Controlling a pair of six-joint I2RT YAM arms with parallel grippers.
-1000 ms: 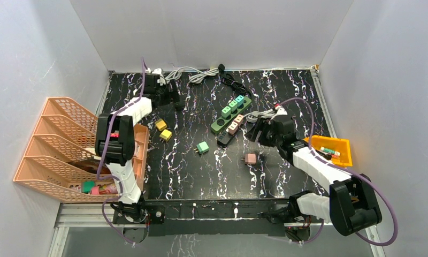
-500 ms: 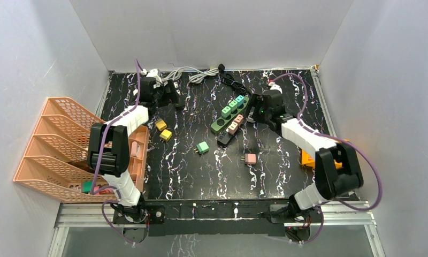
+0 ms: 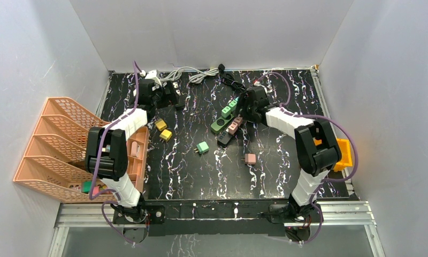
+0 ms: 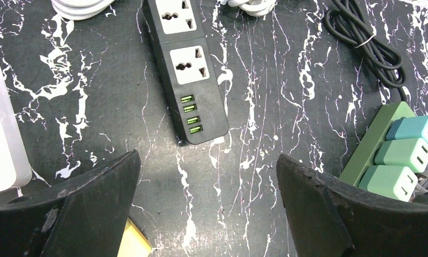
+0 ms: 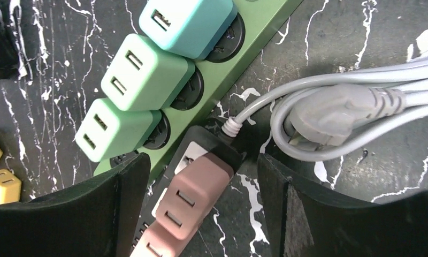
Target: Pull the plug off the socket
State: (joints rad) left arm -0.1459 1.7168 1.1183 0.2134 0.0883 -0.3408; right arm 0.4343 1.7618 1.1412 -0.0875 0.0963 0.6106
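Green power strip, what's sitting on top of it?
Plugged into the green power strip: one teal adapter and two light green adapters. Their prongs and most of each round socket underneath are covered.

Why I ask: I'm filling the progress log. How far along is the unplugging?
Apparently done: a loose green plug and a loose pink plug lie on the table. In hand: the right hand, open, flanks a mauve plug in the black strip. Left: that plug and the mauve one next to it, plus three plugs on the green strip.
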